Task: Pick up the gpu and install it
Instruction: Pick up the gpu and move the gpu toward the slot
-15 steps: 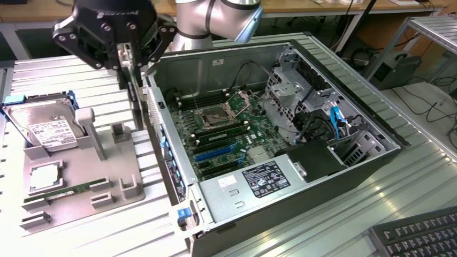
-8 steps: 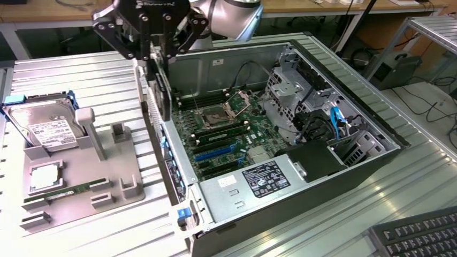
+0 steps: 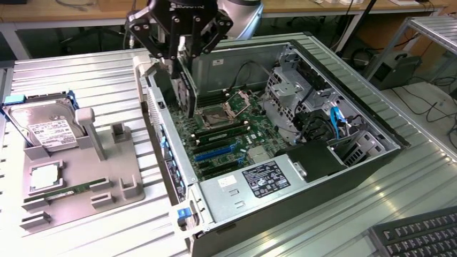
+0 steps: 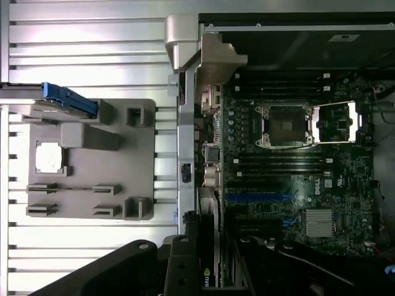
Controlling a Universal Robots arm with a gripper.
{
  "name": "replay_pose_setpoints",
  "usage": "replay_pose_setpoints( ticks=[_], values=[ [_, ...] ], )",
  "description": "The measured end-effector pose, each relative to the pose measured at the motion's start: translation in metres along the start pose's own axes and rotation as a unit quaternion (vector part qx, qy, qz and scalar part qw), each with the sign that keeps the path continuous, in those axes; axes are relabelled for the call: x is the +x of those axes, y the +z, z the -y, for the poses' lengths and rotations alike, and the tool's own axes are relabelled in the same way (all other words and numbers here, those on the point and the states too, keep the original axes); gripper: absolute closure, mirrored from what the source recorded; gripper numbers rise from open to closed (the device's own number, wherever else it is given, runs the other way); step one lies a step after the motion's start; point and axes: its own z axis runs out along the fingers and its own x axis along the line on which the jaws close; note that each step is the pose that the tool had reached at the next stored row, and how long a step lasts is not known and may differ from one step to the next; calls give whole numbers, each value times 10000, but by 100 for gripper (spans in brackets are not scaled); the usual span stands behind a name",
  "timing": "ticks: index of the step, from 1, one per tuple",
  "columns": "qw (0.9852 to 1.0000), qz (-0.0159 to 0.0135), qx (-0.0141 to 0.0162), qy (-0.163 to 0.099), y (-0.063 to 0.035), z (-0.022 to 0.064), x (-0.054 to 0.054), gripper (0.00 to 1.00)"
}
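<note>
Gripper (image 3: 179, 51): clamped on gpu (image 3: 184, 88), upper centre.
Likely risk: misaligned card missing blue slot (image 3: 214, 153), jamming against board.

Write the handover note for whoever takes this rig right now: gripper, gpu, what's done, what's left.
Gripper: shut on the gpu, holding it on edge.
Where: the card hangs above the motherboard inside the open computer case, near the case wall on the exterior view's left. It is not in the blue slots.
Done: gpu is picked up and is over the case.
Left: it is not yet seated in a slot.
</note>
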Motion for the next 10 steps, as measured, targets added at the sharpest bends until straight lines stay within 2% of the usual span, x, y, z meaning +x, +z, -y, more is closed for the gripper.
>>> replay_pose_setpoints(
  ticks=[2,4,10],
  values=[
    [10000,-6,1,1,33,2,-94,74],
    [10000,-8,6,2,89,6,-241,74],
    [10000,-13,19,1,196,12,-523,74]
  ],
)
